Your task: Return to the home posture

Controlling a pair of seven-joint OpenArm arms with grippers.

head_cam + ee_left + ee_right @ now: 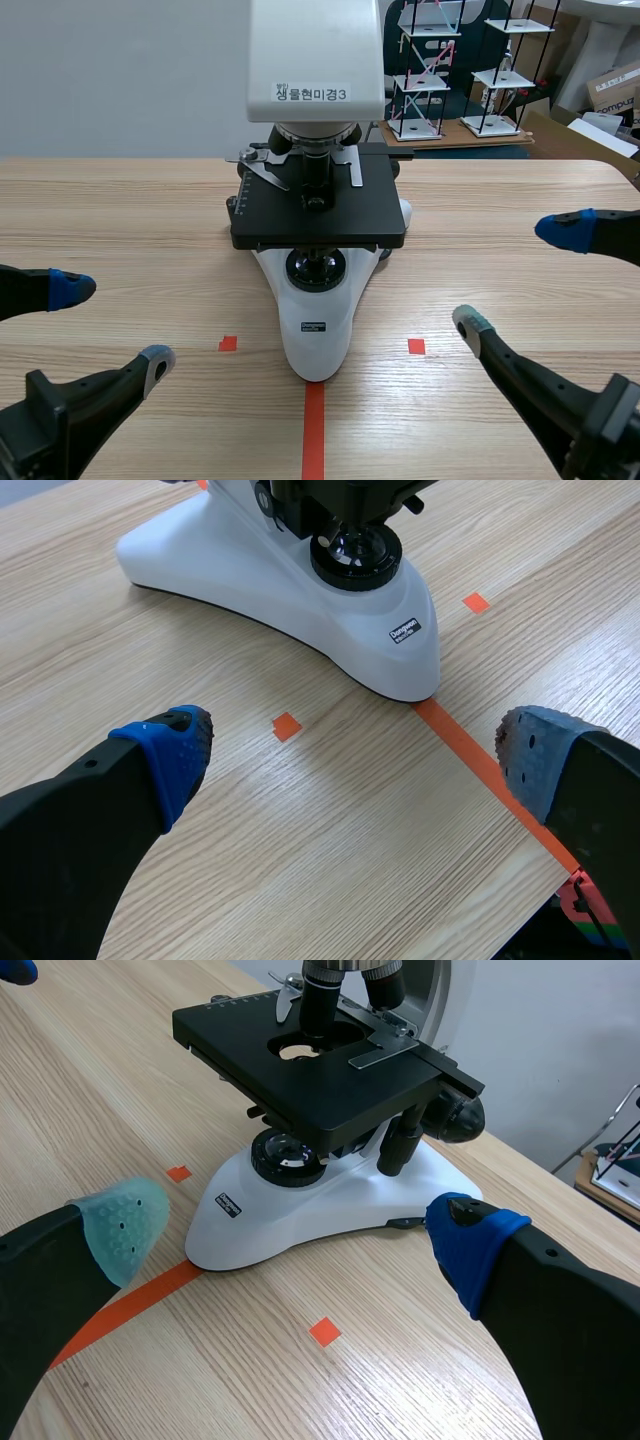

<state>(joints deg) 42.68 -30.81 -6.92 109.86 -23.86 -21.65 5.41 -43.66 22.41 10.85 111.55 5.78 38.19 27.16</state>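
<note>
Wooden table (120, 200) holds microscope (318, 225); scene view and right wrist view show shelf racks (417, 82) behind. Left claw (355, 748), right claw (295, 1225) both spread.

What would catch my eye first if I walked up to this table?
A white microscope with a black stage stands upright in the middle of the wooden table. Low on either side of it, the left gripper and the right gripper are open, blue and grey-green pads apart, holding nothing.

wall (110, 70): pale grey | table (120, 210): light wood | behind: rod-and-shelf models (420, 80) (on a board)
</note>
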